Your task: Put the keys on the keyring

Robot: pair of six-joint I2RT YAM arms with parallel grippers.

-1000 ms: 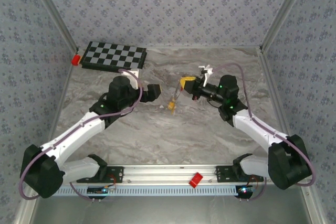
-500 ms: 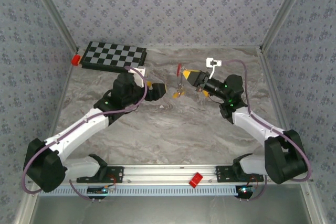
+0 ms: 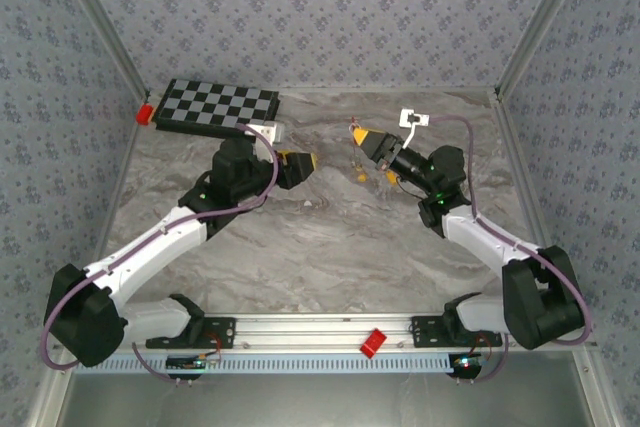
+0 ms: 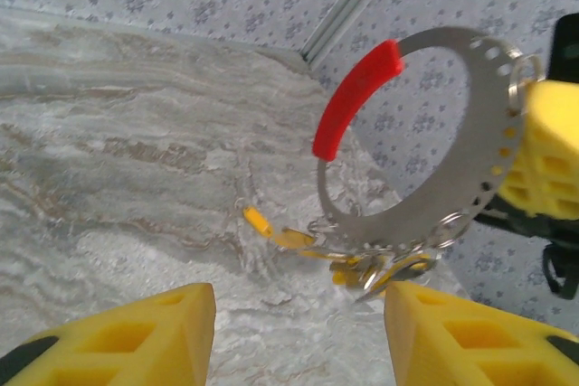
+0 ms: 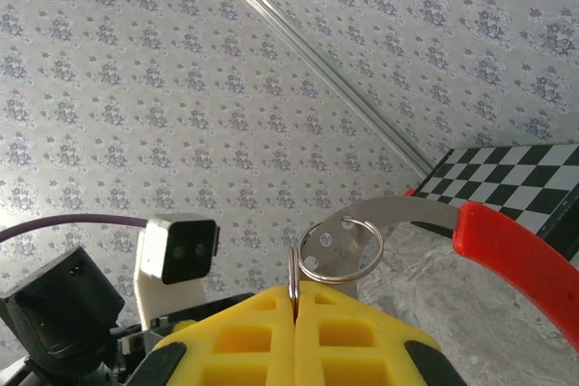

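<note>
The keyring (image 4: 470, 169) is a flat grey metal loop with small holes and a red-sleeved arc (image 4: 355, 97), held upright in the air. Several yellow-headed keys (image 4: 384, 268) dangle from its lower edge on small rings, and one key (image 4: 256, 221) trails out to the left. My right gripper (image 5: 296, 300) is shut on a small split ring (image 5: 341, 249) linked to the keyring (image 5: 398, 212). My left gripper (image 4: 298, 336) faces the keys from just below, its yellow fingers (image 4: 136, 336) apart with nothing between them. From above, the left gripper (image 3: 300, 162) sits left of the right gripper (image 3: 368, 139) and the hanging keys (image 3: 360, 175).
A black-and-white checkerboard (image 3: 218, 107) lies at the back left with a red block (image 3: 145, 112) at its corner. Another red block (image 3: 373, 342) sits on the front rail. Patterned walls close in the marble table (image 3: 320, 247) on three sides.
The right gripper has lifted the keyring and carried it back and right, so the keys now hang off the table. The left gripper has edged toward them and its fingers have narrowed.
</note>
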